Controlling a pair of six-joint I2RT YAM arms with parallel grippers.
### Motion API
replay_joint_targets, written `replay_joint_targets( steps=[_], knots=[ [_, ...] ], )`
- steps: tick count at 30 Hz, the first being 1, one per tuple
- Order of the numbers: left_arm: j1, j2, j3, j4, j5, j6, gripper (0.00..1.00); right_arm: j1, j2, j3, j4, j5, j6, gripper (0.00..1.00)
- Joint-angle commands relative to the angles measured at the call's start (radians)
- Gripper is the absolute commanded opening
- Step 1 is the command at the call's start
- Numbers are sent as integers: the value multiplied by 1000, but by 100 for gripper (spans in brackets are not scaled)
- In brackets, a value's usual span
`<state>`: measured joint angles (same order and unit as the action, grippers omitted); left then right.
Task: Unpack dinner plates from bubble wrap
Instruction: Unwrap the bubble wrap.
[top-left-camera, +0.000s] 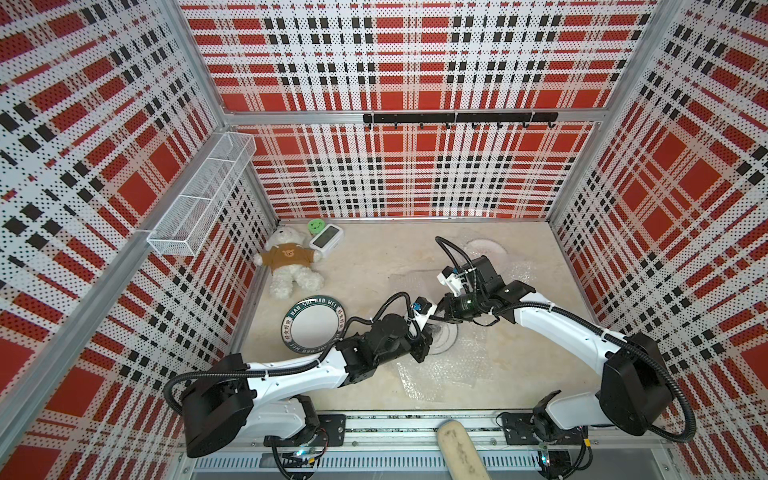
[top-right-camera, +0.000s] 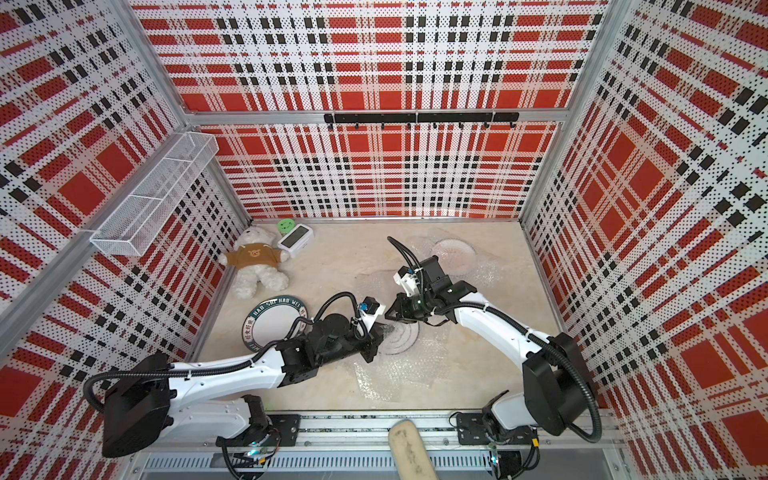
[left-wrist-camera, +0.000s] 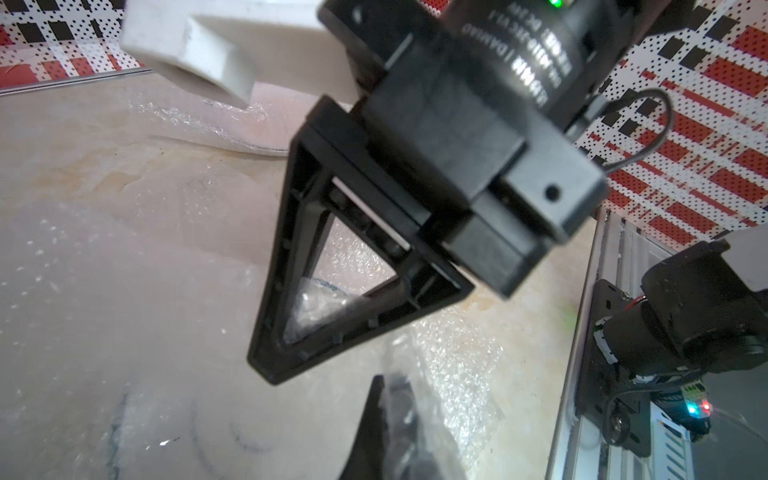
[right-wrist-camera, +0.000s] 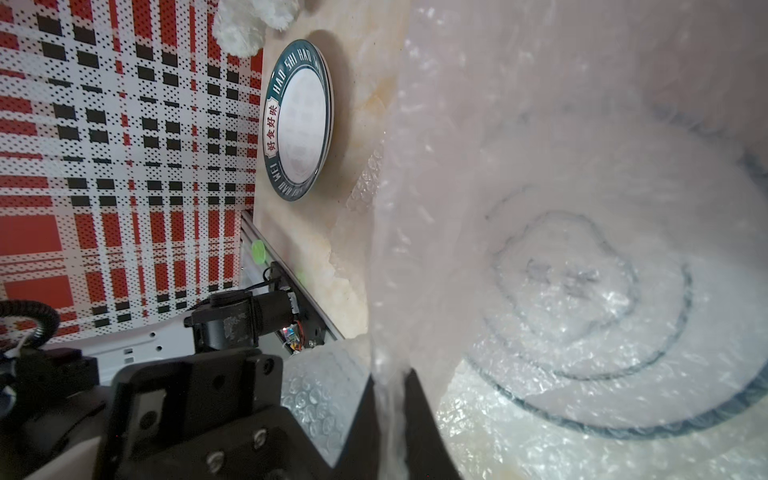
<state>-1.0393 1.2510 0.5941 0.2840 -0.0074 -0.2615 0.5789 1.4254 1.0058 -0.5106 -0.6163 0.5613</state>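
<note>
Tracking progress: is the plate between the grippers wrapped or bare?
Wrapped. Bubble wrap lies over the plate, blurring its dark rings; the right gripper is shut on a fold.

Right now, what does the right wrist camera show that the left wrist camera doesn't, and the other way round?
Only the right wrist view: the unwrapped dark-rimmed plate lying bare, and the teddy bear. Only the left wrist view: the shut tips of the left gripper and the right arm's base. Both: the right gripper shut on bubble wrap, over a wrapped plate.
</note>
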Motion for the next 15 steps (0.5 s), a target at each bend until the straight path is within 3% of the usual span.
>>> replay_joint_targets(
  steps=[1, 5, 10, 15],
  knots=[
    [-4, 4, -10, 37, -24, 2, 0, 2, -41, 2, -24, 15, -33, 0],
    [-3, 5, -12, 38, -20, -4, 2, -12, -70, 15, -48, 46, -48, 0],
    [13, -7, -3, 16, 25, -12, 49, -76, -136, 37, -77, 118, -57, 0],
    [57, -89, -10, -38, 62, -59, 86, -185, -227, 12, -110, 213, -39, 0]
  ],
)
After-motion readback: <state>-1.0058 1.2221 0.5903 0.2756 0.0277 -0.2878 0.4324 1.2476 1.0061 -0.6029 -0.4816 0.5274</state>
